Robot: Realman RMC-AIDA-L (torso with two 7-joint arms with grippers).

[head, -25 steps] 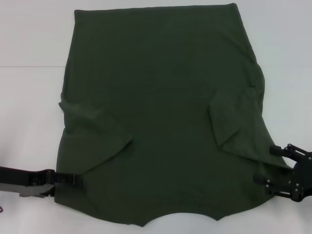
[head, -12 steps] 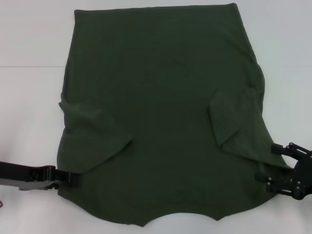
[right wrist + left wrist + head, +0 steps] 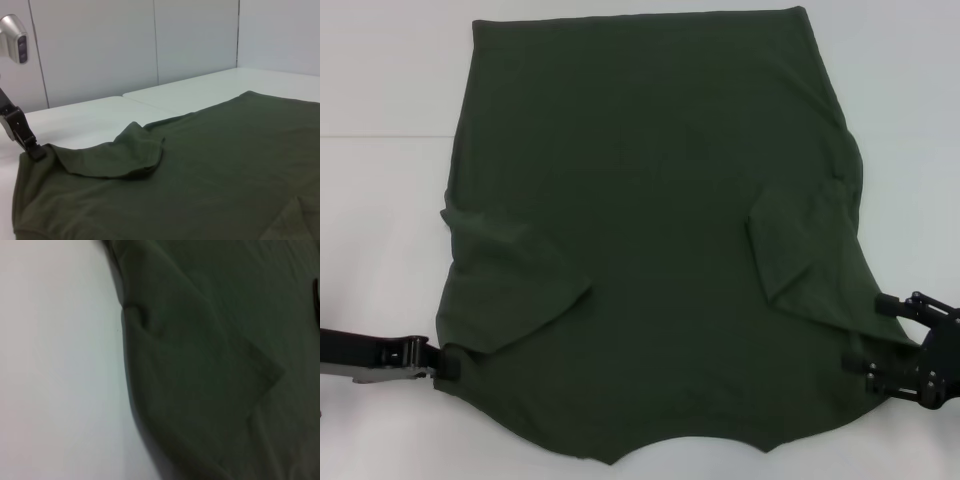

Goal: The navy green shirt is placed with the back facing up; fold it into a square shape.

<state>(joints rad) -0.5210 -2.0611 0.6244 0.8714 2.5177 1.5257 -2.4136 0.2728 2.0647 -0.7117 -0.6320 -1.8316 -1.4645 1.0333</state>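
The navy green shirt [image 3: 650, 230] lies flat on the white table, both sleeves folded inward and its collar edge nearest me. My left gripper [image 3: 450, 362] comes in low from the left and is shut on the shirt's near left shoulder corner. The right wrist view shows those fingertips [image 3: 34, 150] pinching that slightly raised corner of the shirt [image 3: 200, 165]. My right gripper [image 3: 872, 335] sits at the near right shoulder, open, one finger on each side of the shirt's edge. The left wrist view shows the folded left sleeve [image 3: 210, 370].
White table [image 3: 380, 200] surrounds the shirt on the left, right and far sides. Grey wall panels [image 3: 125, 45] stand behind the table in the right wrist view. A seam [image 3: 380, 136] crosses the table at the left.
My left gripper has drawn back to the left, and the shirt's near left corner has pulled up with it. The right gripper has barely moved.
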